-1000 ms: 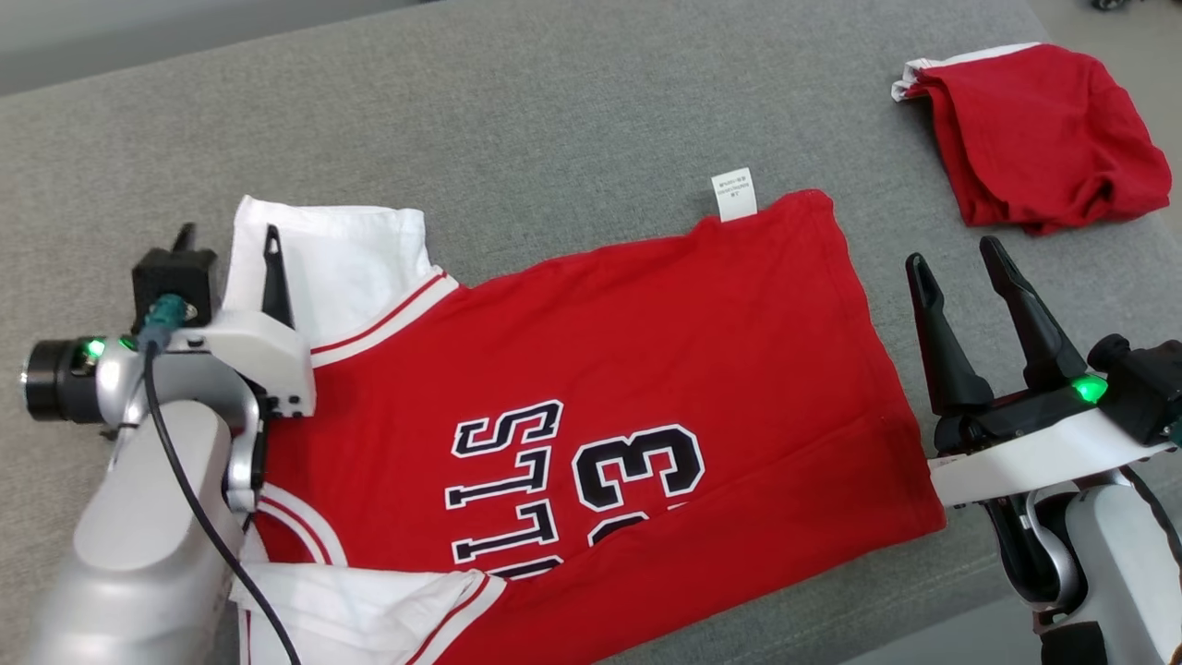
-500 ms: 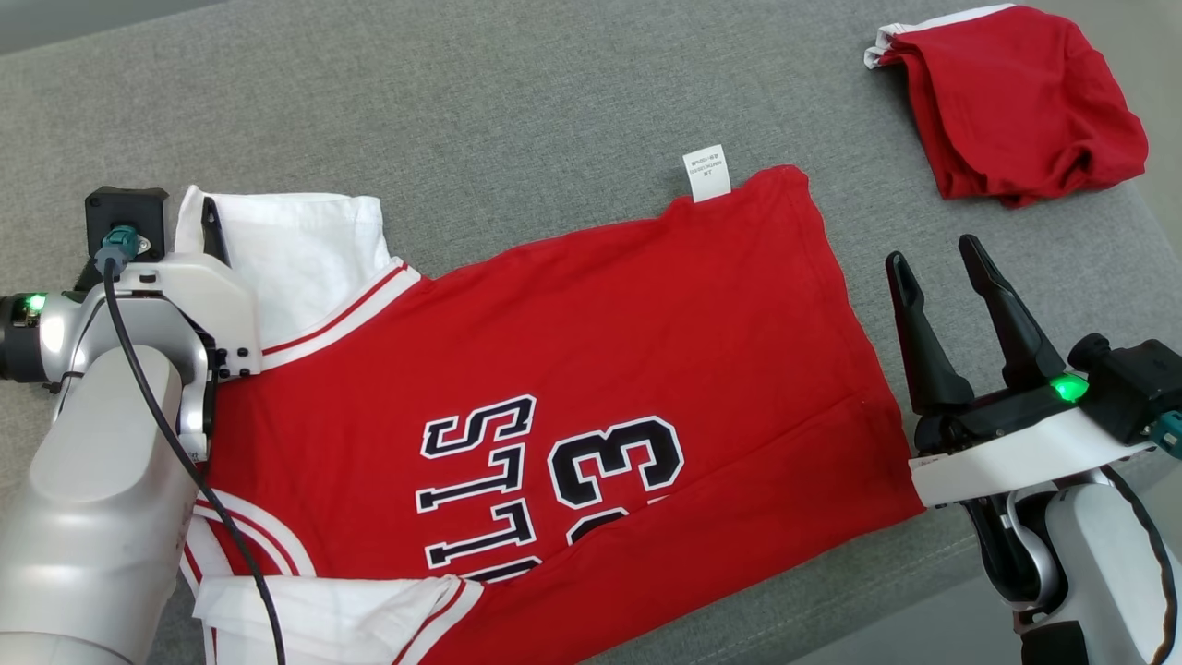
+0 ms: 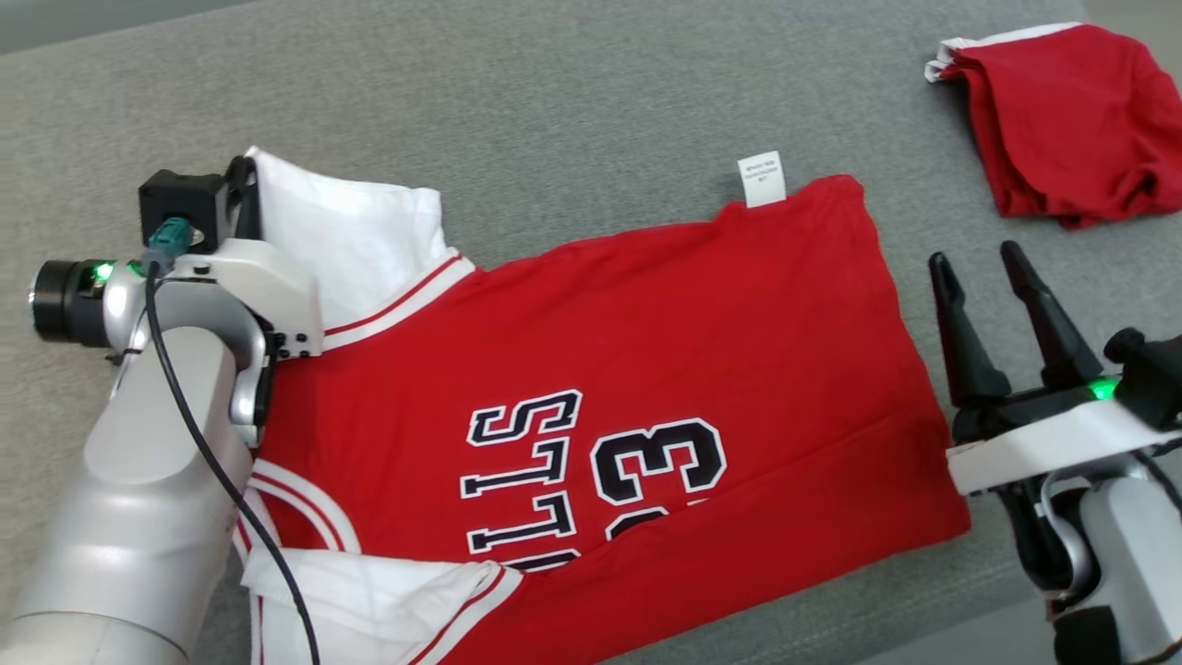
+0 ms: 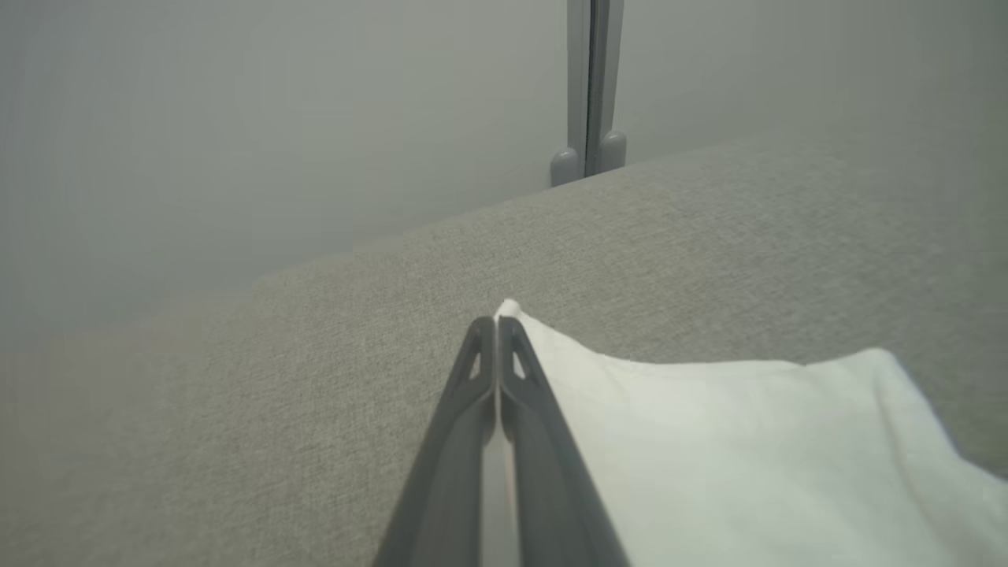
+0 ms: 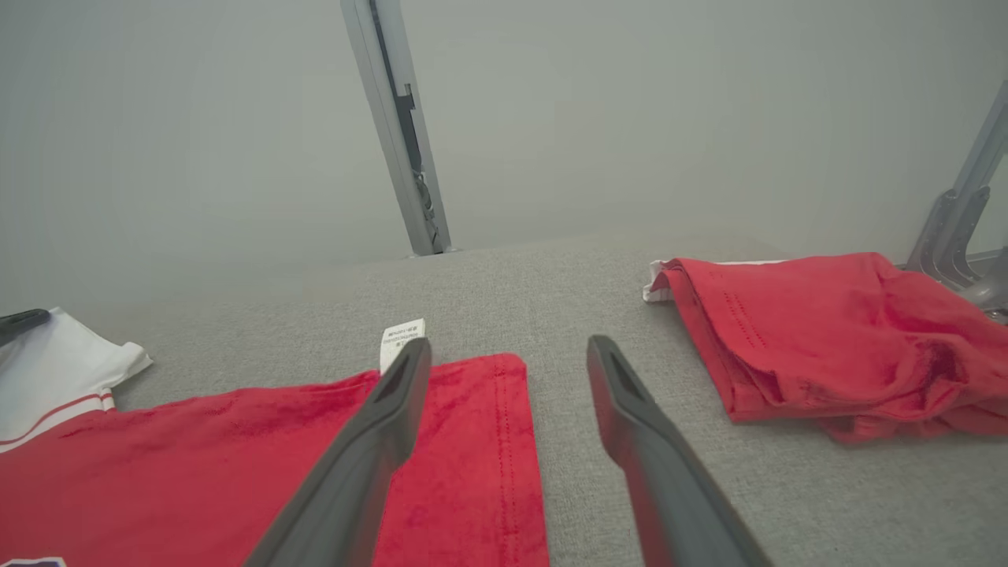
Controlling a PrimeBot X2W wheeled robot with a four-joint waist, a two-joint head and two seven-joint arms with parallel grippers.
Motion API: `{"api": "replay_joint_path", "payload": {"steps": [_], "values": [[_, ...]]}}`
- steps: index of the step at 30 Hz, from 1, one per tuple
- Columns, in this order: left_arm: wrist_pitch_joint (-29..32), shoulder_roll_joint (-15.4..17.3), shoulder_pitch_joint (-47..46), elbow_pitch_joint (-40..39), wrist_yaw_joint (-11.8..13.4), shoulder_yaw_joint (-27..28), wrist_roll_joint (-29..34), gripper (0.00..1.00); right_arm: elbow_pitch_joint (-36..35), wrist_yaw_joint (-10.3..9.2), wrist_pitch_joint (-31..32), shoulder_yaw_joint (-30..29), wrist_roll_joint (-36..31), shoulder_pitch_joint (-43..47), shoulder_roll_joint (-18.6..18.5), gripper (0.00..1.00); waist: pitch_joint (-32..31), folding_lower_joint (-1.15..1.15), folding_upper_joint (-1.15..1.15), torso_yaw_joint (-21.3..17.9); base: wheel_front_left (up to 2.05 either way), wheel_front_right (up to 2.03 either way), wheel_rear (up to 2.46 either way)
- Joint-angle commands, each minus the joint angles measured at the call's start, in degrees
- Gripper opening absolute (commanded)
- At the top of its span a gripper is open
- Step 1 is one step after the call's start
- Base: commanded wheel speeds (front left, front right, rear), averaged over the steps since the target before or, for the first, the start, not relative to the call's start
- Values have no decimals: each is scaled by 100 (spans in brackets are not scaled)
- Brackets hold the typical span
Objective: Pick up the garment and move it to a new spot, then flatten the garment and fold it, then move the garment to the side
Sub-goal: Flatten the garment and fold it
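Folded red cloth (image 3: 1071, 120) on grey surface (image 3: 591, 102)

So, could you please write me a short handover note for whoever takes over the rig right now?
Left end effector: shut, pinching the corner of the white sleeve on the far side.
Right end effector: open, holding nothing, beside the jersey's hem.
Things: the red jersey lies print up, its near side folded over part of the print, on the grey cushion. Another red garment sits bunched at the far right, apart from it.
Done: jersey laid out, near side folded in.
Left: finish folding it, probably next the far side with the pinched sleeve, then move it to the side.
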Motion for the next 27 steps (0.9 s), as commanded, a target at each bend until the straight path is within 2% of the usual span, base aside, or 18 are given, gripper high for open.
{"api": "replay_joint_path", "payload": {"steps": [1, 8, 16, 19, 20, 27], "values": [[-94, -11, -12, -85, -16, -29, 10, 0, 134, -2, 53, -40, 99, -166, -117, 100, -35, 0, 0, 156, 0, 0, 0], [-355, -218, 265, -791, -41, -208, 55, 0, 1034, -2, 694, 369, 819, -963, -804, 100, -88, 0, 0, 691, 0, 0, 0], [-261, -347, 542, -1585, -35, -449, 87, 0, 1999, -2, 1092, 1571, 1453, -1869, -1829, 100, -23, 0, 0, 1171, 0, 0, 0], [-212, -385, 604, -1826, 3, -495, 62, 0, 2227, -2, 1132, 2010, 1809, -2112, -2064, 100, 33, 0, 0, 1282, 0, 0, 0], [-212, -385, 604, -1826, 3, -495, 62, 0, 2227, -2, 1132, 2010, 1809, -2112, -2064, 100, 33, 0, 0, 1282, 0, 0, 0], [-81, -380, 688, -2244, 84, -575, 70, 0, 2660, -2, 1036, 2964, 2323, -2599, -2371, 100, 166, 0, 0, 1443, 0, 0, 0]]}}
